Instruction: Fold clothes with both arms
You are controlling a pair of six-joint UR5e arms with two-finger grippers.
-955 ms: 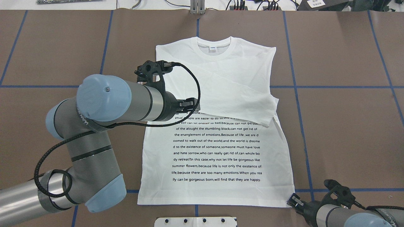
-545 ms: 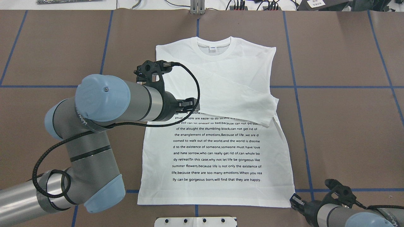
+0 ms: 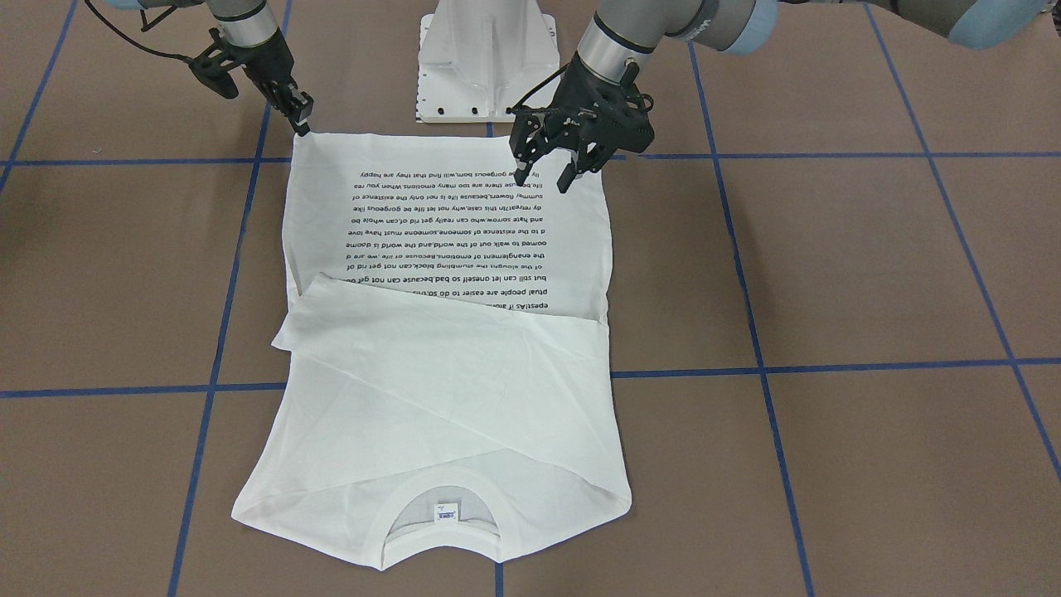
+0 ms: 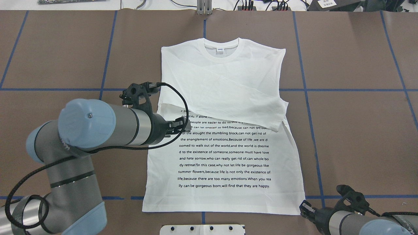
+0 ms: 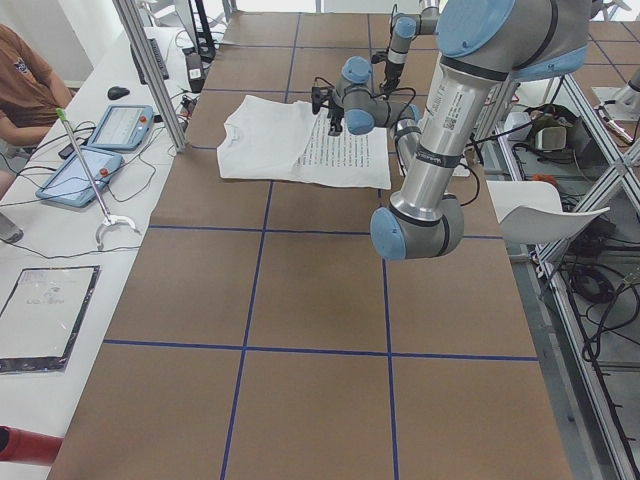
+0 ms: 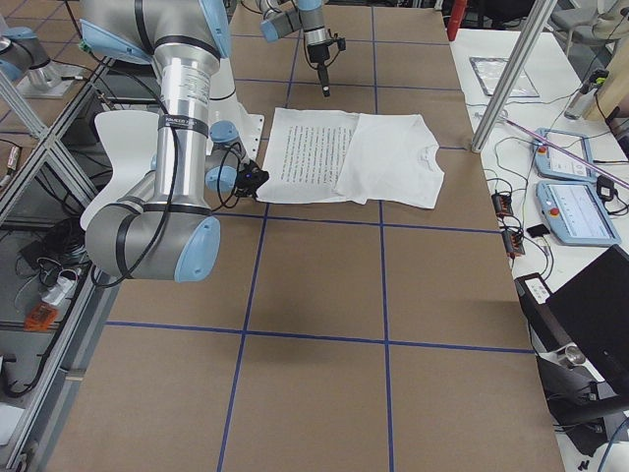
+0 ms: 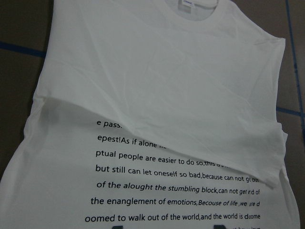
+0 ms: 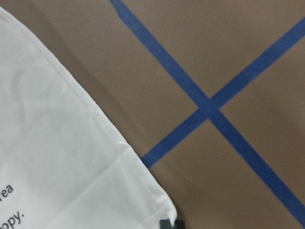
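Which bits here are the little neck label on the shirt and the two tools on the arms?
label (image 4: 220, 50): overhead view, centre of the small tag.
left tool (image 3: 543, 180): front-facing view, midway between its fingertips.
right tool (image 3: 302, 123): front-facing view, at its fingertips.

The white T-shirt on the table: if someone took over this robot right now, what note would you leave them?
Left gripper: open, empty, hovering above the T-shirt over its printed text.
Right gripper: at the hem corner on the robot's right; it is shut, most likely pinching the cloth.
T-shirt: flat on the table, print up, collar away from the robot.
Done: both sleeves appear folded in across the chest.
Left: fold the body, probably hem toward collar; only the right gripper seems to hold cloth so far.
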